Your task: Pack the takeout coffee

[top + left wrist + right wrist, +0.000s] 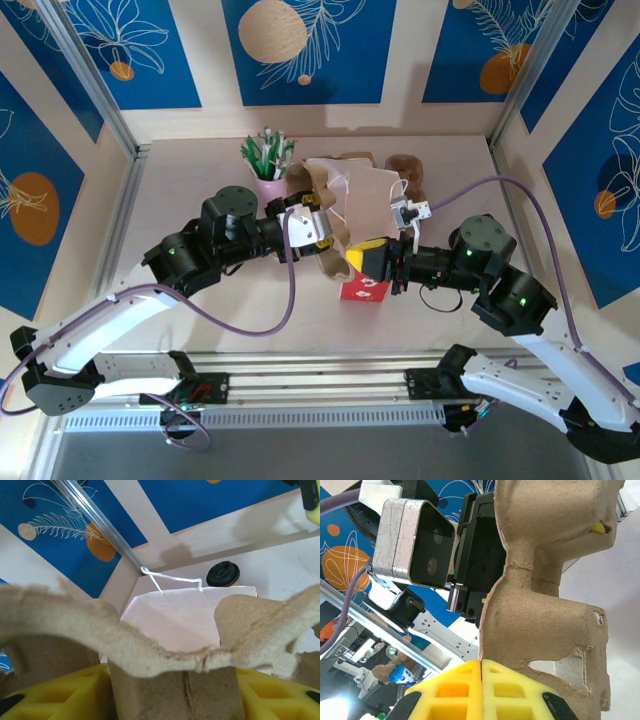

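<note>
The takeout coffee (223, 574), a kraft cup under a black lid, stands on the table just behind the white paper bag (172, 617) in the left wrist view. The brown moulded-pulp cup carrier (335, 235) hangs in the air between my two grippers. My left gripper (316, 232) has its yellow fingers on either side of a thick part of the carrier (172, 690), touching it. My right gripper (364, 260) is shut, with its yellow fingers (515, 690) pressed together on the carrier's thin lower edge (545, 605).
The white paper bag (368, 195) with string handles stands open behind the carrier. A pink cup of green-and-white sticks (268, 170) stands at the back left. Brown lumps (405, 165) lie at the back. The bag's red printed outside shows under the right gripper.
</note>
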